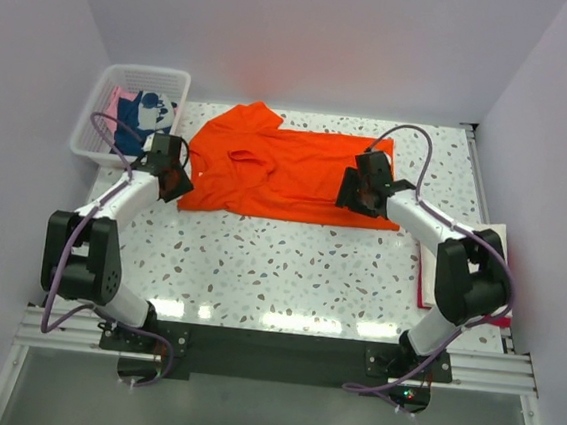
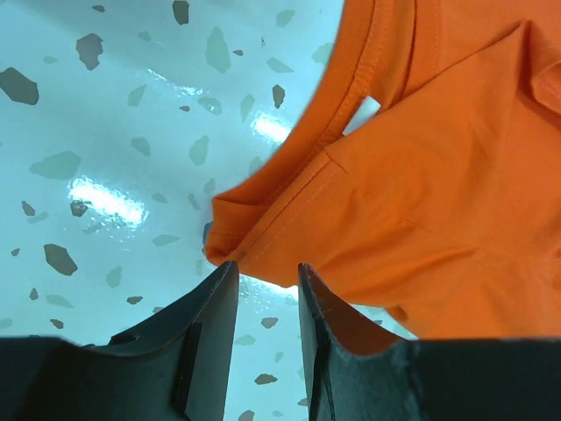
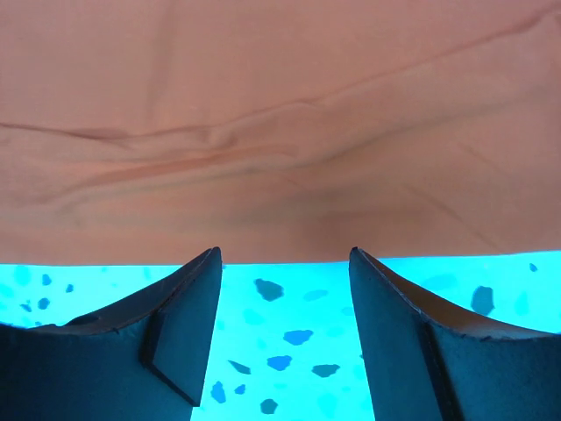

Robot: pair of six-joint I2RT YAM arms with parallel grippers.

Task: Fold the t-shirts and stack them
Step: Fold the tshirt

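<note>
A bright orange t-shirt (image 1: pixel 287 173) lies spread flat across the far middle of the table, its neck toward the left. My left gripper (image 1: pixel 174 182) is at the shirt's left edge. In the left wrist view it (image 2: pixel 267 276) is open by a narrow gap with nothing in it, and a folded seam corner of the shirt (image 2: pixel 421 193) lies just beyond the tips. My right gripper (image 1: pixel 358 195) is low over the shirt's near right part. In the right wrist view it (image 3: pixel 285 254) is wide open and empty, with the shirt's straight edge (image 3: pixel 280 132) just ahead of the tips.
A white mesh basket (image 1: pixel 90 139) stands at the far left with navy (image 1: pixel 132 118) and pink (image 1: pixel 124 94) shirts inside. A red cloth (image 1: pixel 424 276) and a cream-white one (image 1: pixel 497 238) lie at the right edge, partly hidden by the right arm. Walls enclose the table.
</note>
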